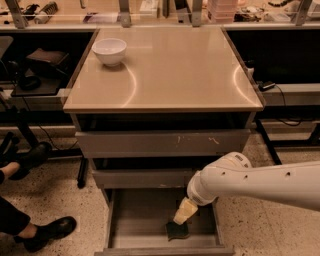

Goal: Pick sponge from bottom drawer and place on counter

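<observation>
The bottom drawer (135, 220) stands pulled open under two shallower grey drawers. The sponge (177, 230), a small dark green pad, lies on its grey floor near the front right. My gripper (183, 212) reaches down into the drawer from the right on a white arm (260, 182) and sits just above and touching the sponge's far edge. The counter (170, 70) is the glossy tan top of the cabinet.
A white bowl (110, 51) stands at the counter's back left corner. A person's black shoes (47, 232) are on the floor at the left. A cluttered shelf with metal posts (125, 12) runs behind the cabinet.
</observation>
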Robot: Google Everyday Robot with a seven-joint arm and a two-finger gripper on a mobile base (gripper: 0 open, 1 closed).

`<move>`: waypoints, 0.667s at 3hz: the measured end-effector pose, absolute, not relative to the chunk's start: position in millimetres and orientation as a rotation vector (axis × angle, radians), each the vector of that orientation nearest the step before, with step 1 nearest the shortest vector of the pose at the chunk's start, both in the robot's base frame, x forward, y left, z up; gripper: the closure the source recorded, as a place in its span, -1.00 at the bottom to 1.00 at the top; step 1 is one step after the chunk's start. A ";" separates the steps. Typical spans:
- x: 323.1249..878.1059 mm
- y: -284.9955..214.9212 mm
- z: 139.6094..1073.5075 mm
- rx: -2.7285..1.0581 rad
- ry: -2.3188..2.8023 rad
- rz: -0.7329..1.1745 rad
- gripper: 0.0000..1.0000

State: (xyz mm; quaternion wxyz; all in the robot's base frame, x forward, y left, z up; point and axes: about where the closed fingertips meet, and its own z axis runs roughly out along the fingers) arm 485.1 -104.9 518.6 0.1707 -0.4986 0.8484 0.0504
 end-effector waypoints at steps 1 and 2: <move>486.8 -107.0 486.4 -1.388 2.474 0.231 -1.00; 496.6 -122.2 431.3 -1.253 2.592 0.384 -1.00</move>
